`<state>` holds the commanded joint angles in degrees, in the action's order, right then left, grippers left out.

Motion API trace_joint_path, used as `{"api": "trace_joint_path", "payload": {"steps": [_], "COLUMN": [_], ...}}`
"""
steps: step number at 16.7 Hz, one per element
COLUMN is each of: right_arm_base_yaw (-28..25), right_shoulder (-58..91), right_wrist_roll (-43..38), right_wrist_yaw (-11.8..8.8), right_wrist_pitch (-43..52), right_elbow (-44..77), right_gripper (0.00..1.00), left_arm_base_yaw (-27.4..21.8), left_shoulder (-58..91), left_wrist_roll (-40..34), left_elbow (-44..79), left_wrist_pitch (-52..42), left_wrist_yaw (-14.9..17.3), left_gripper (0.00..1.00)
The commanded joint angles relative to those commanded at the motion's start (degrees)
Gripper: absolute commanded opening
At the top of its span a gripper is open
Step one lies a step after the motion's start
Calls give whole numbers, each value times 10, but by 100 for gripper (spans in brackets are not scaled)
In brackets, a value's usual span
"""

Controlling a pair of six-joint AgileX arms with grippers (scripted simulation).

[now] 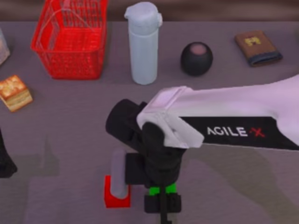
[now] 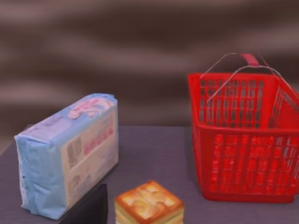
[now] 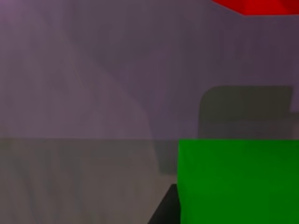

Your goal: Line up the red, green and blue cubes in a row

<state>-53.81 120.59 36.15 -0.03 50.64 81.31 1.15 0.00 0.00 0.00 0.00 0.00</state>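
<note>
My right arm reaches in from the right side of the table to the near middle; its gripper points down over the green cube; only a bit of green shows under the black wrist from above, and I cannot tell if the fingers squeeze the cube or are let go. In the right wrist view the green cube fills the near corner, with a corner of the red cube farther off. From above the red cube sits on the table just beside the green one, on its left; the blue cube is not seen in any view. My left arm is parked at the left edge; only a black fingertip shows. Farther back stand a red basket, a pale bottle, a black ball and a brown book; a toast-like block sits at the left; the left wrist view also shows a blue pack.
</note>
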Motion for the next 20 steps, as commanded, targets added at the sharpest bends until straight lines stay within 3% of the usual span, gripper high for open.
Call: {"api": "trace_joint_path", "payload": {"steps": [8, 20], "right_arm_base_yaw": [0, 0], "right_shoulder": [0, -8], "right_wrist_roll": [0, 0], "right_wrist_yaw": [0, 0], "right_wrist_pitch": [0, 24], "right_elbow": [0, 18], "right_gripper": [98, 100], "left_arm_base_yaw": [0, 0], "left_shoulder": [0, 0], "left_wrist_roll": [0, 0], "left_elbow": [0, 0], "left_wrist_pitch": [0, 0], "left_wrist_yaw": [0, 0], "left_gripper": [100, 100]}}
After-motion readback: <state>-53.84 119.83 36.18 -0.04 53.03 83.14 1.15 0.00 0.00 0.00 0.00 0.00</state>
